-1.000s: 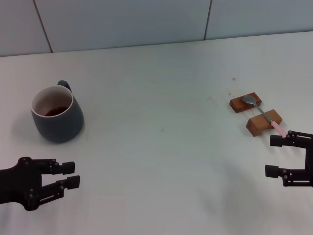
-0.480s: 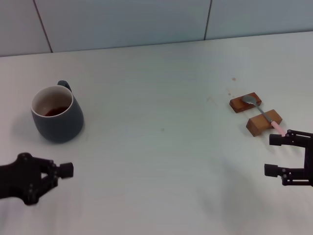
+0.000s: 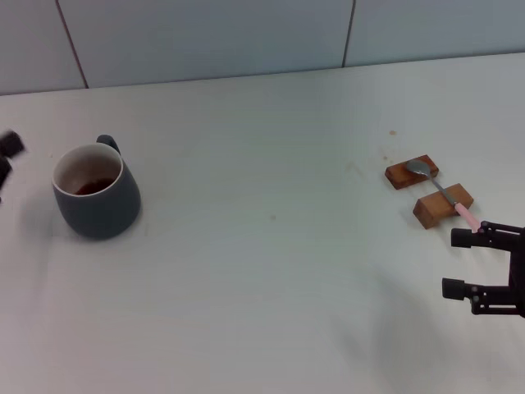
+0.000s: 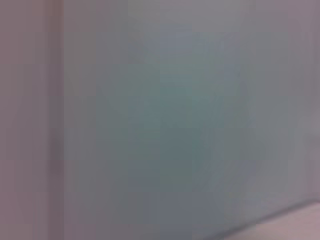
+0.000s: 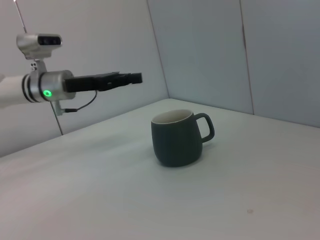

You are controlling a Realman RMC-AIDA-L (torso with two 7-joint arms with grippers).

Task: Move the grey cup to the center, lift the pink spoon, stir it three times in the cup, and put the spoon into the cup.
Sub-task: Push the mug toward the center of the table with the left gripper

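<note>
Two grippers (image 5: 131, 78) (image 3: 462, 262) off grey cup (image 3: 97, 192).

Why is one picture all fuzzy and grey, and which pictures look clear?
Left wrist view: only a soft grey-blue blur, nothing in it can be made out. Head view: sharp in the middle, with the grey cup and pink spoon crisp, but the left gripper at the edge is smeared. Right wrist view: clear, with even light and a faint shadow under the cup.
</note>
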